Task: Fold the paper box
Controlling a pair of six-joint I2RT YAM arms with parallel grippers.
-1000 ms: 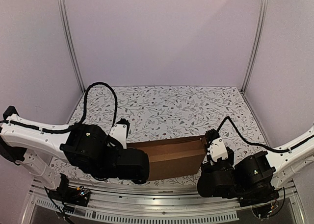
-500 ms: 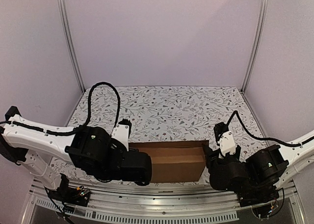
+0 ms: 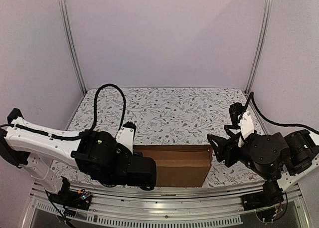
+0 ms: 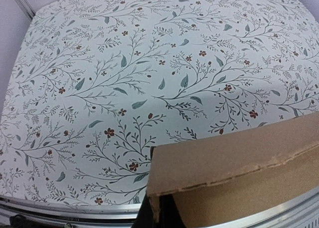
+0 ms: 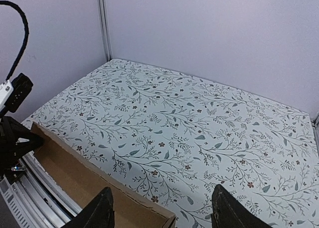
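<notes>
The paper box [image 3: 174,164] sat at the near edge of the floral tabletop [image 3: 169,108], about midway between the two arms, its long side running left to right; it already read as a shallow rectangular carton rather than a flat sheet, with a near wall and a far wall standing and the right end squared up; from the right wrist view the inside looked open from above, a long brown trough with no cover over it. The left gripper [image 4: 158,214] was at the carton's left end, its jaws together and, as far as the left wrist view showed, pinched on a cardboard wall with a perforated fold line along it; the overhead view hid the fingers behind the wrist. The right gripper [image 3: 215,148] hung just beside the right end of the box, apart from it, jaws spread with nothing between them. By my judgement most of the folding was done; what seemed left was securing the left end, tucking any remaining tabs into their slots and closing a lid if the sheet had one; the pictures did not show such a flap clearly.
</notes>
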